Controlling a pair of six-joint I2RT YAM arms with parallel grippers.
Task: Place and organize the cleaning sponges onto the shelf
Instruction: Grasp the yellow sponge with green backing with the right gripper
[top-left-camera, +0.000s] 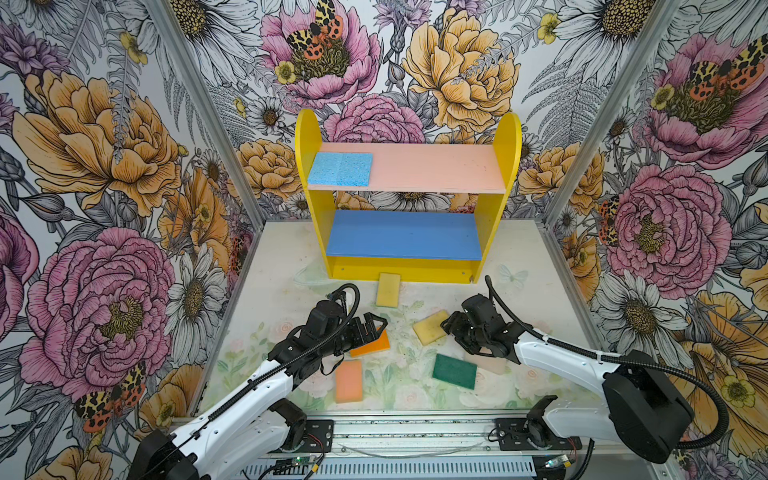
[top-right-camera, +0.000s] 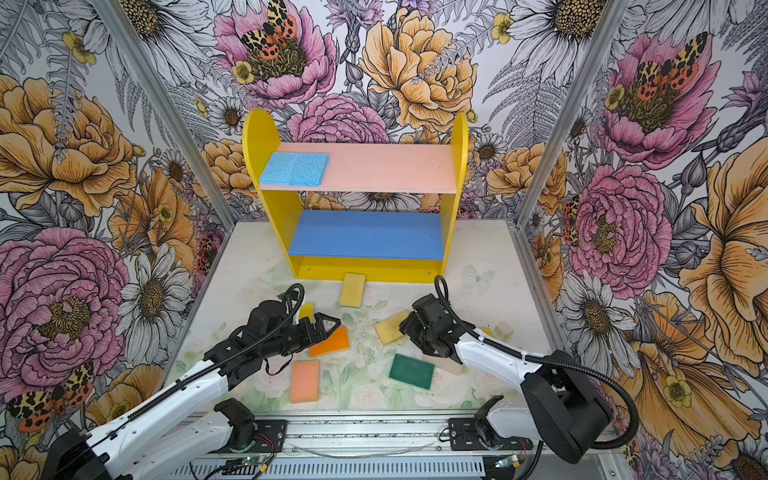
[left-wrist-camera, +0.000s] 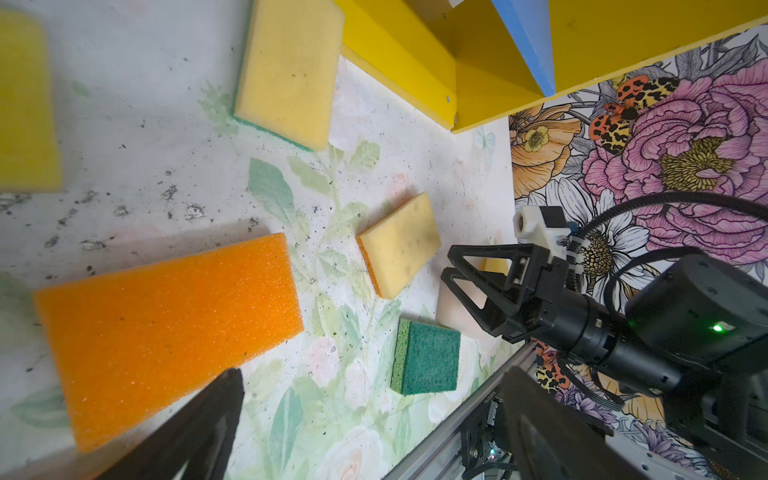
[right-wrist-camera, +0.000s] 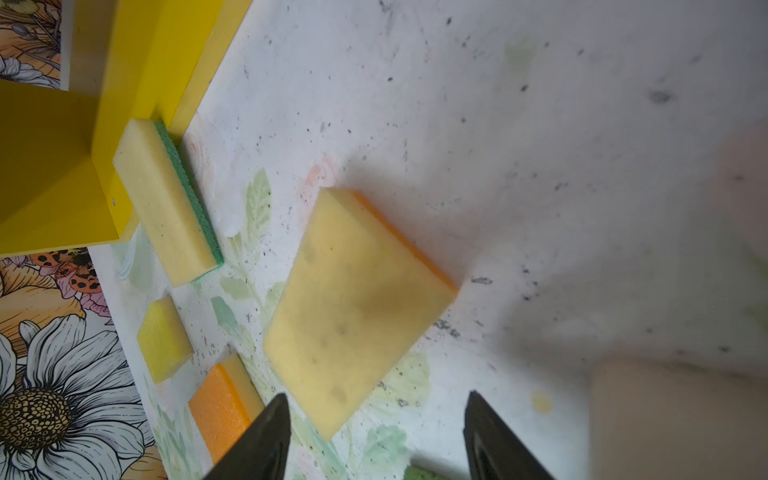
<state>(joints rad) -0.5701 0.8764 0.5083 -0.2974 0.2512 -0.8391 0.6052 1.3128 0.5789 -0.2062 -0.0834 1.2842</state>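
Right claw (right-wrist-camera: 378, 399) — spread, empty, lower centre — should straddle the mid-frame yellow sponge (right-wrist-camera: 353, 307) across its short width; left claw (top-left-camera: 372, 328) spread too.

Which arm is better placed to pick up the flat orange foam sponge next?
Left. The left gripper hangs open over the flat orange foam sponge; the right gripper is farther off, beside the yellow orange-backed sponge.
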